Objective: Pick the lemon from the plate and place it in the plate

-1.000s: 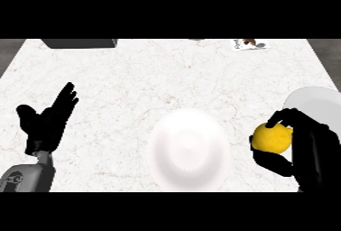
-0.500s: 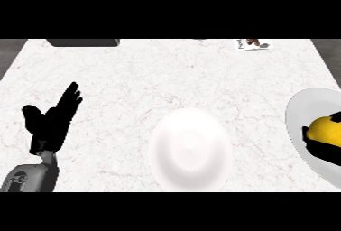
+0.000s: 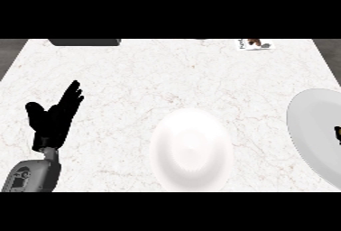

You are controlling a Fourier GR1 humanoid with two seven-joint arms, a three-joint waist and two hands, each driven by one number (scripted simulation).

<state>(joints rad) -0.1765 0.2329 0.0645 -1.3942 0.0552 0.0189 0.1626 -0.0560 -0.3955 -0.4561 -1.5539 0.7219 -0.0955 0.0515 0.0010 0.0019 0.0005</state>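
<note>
**Right hand and lemon slip out at the right edge**

The marble counter [image 3: 166, 76] spreads wide, with open room across its whole middle and far half. Along the far edge sit a dark block [image 3: 85, 42] at the left and a small printed card [image 3: 255, 44] toward the right. A white plate [image 3: 191, 154] lies near the middle of the near edge, nothing on it. A second plate [image 3: 307, 131], greyer, is cut off by the right border, well apart from the first, with bare counter between them.

Half a second ago the right hand showed on that right plate, curled round the yellow lemon. Now only a small dark bit [image 3: 338, 134] shows at the right border over the plate, most likely part of that hand; whether its fingers are spread or curled cannot be told. The lemon itself no longer shows; it was last seen at the right plate's outer part, where the view now ends. The view has hardly shifted, so that the middle plate and the right plate sit where they did before.

The left hand [image 3: 52, 118] rests at the left side as before, fingers [image 3: 72, 94] straight and pointing up, thumb apart, holding and touching nothing.
</note>
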